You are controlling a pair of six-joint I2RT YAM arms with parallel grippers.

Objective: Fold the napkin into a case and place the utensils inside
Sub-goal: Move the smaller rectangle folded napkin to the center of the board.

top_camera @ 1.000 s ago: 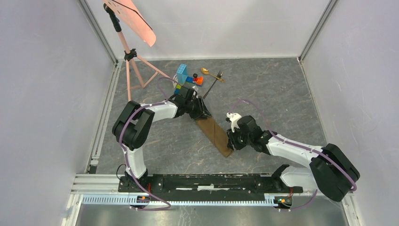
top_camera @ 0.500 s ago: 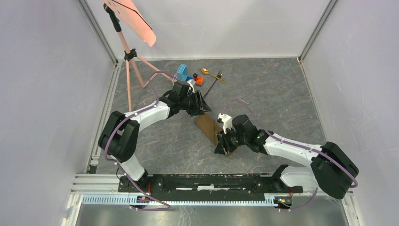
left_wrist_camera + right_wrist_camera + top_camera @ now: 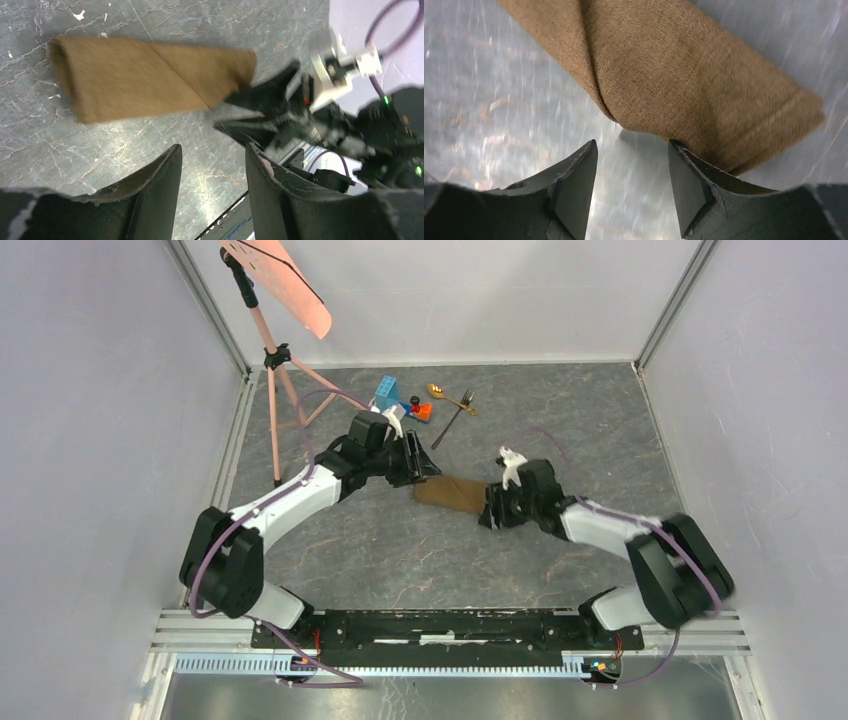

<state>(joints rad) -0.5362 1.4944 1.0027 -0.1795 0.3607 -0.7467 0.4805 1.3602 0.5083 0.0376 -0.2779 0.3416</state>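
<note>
Left gripper (image 3: 425, 462) – jaws apart, a bare gap between the fingers (image 3: 155, 175), nothing held. It hangs raised at the left end of the napkin; in its own wrist view the cloth lies just beyond the fingertips, apart from them.

Right gripper (image 3: 490, 508) – jaws likewise apart, with only table showing in the gap and nothing gripped. It sits at the napkin's right end. One fingertip (image 3: 684, 155) reaches the cloth's edge; whether it touches cannot be told.

Napkin (image 3: 455, 494): brown woven cloth, folded into a long narrow strip with a diagonal seam across its face. It lies flat on the grey marbled table (image 3: 580, 420), between the two grippers.

Fork (image 3: 452, 420): thin, dark, lying on the table beyond the napkin and apart from it, its tines toward the far side.

Spoon (image 3: 448, 398): small, gold, shiny, just beyond the fork, its handle end next to the tines.

Toy blocks (image 3: 395, 400): a small blue, red and orange cluster, left of the spoon.

Pink tripod stand (image 3: 275, 370): in the far left corner, carrying a peach-coloured panel.
</note>
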